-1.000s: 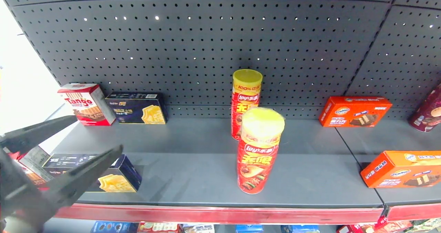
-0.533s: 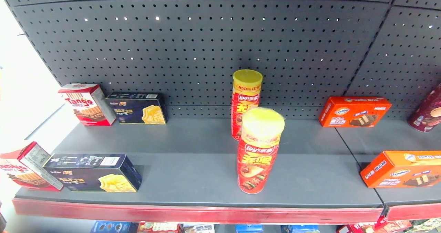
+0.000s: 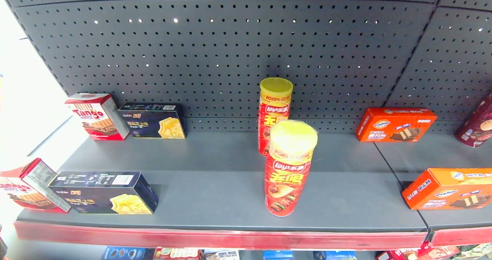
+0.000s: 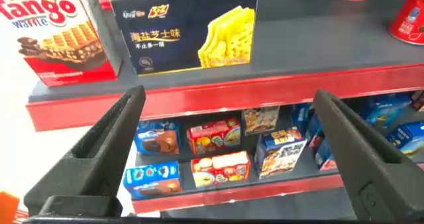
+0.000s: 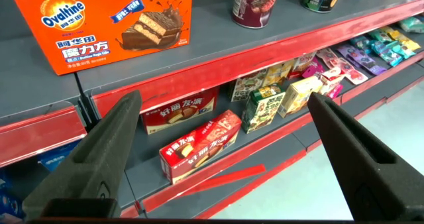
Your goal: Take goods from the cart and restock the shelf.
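Grey metal shelf (image 3: 215,191), perforated back panel (image 3: 215,60): we see the yellow-lidded cylindrical front can (image 3: 289,168) near the front edge, rear can (image 3: 274,110) just behind, and cardboard boxes (image 3: 103,192) at both ends. On left gripper (image 4: 228,97) and right gripper (image 5: 225,99), fingers apart.

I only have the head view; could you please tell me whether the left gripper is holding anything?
Observer: No. The left gripper is open and empty, in front of the shelf edge under the dark box.
Operator: Thank you. And the right one?
Observer: The right gripper is open and empty, facing the lower shelf beneath the orange box.
Operator: What sits on that lower shelf?
Observer: Red boxes, with mixed cartons beside them.
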